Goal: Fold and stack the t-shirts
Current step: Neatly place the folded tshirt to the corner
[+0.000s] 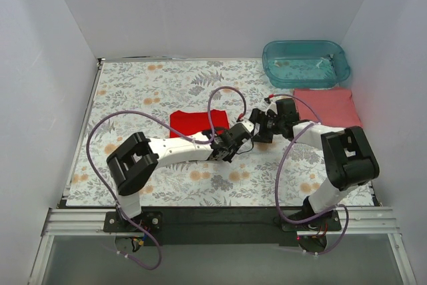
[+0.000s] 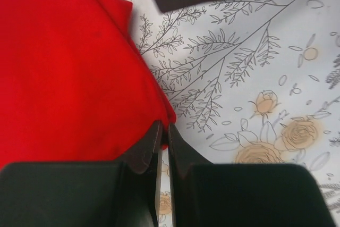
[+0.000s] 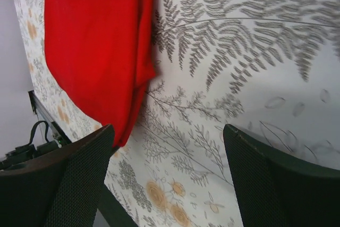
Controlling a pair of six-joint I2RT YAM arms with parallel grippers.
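Note:
The bright red t-shirt (image 1: 197, 123) lies folded flat in the middle of the floral table. My left gripper (image 1: 239, 137) is at its near right corner, shut on that corner of red cloth (image 2: 79, 78); in the left wrist view the jaws (image 2: 164, 129) are nearly together with red fabric pinched between them. My right gripper (image 1: 257, 128) is open and empty just to the right of the red shirt (image 3: 95, 41), its fingers (image 3: 79, 176) wide apart over bare table. The salmon-pink t-shirt (image 1: 327, 106) lies folded as a flat rectangle at the right.
A translucent teal plastic tub (image 1: 305, 63) stands at the back right, just behind the pink shirt. White walls close in the table on three sides. Purple cables loop over both arms. The floral tablecloth (image 1: 147, 85) covers the surface.

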